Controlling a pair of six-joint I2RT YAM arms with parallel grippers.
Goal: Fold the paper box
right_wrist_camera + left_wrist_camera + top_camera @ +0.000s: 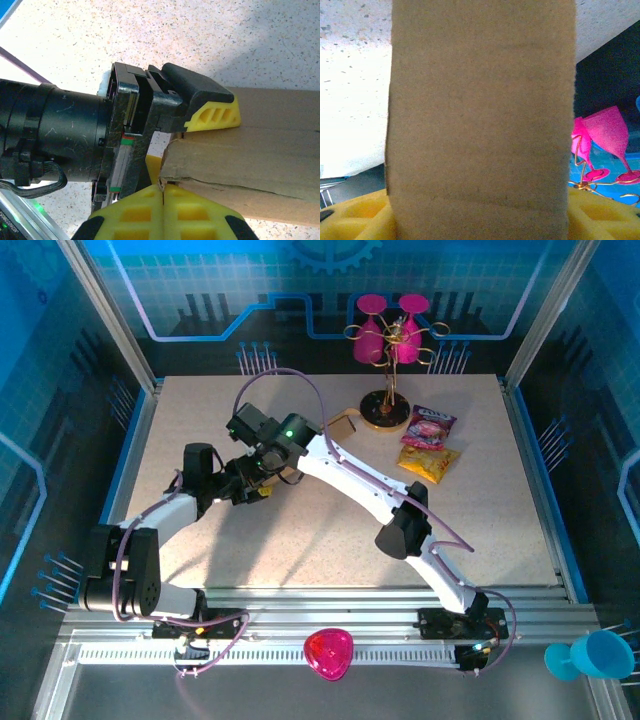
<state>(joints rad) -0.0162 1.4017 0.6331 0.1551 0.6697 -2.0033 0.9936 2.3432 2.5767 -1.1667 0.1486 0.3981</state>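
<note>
paper box (260, 150) sits left of centre on table (480, 500), under both wrists, long axis running away from my left gripper (480, 222). Left straddles 1 panel; clamped or slack, can't tell. Right gripper (162, 212) fully closed, tips at the box edge.

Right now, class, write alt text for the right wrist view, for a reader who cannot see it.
A brown box stretches in from the right over a speckled table, its end between the yellow-padded fingers of the left gripper, which reaches in from the left. At the bottom edge, the right gripper is shut, its yellow tips at the box's near corner.
</note>
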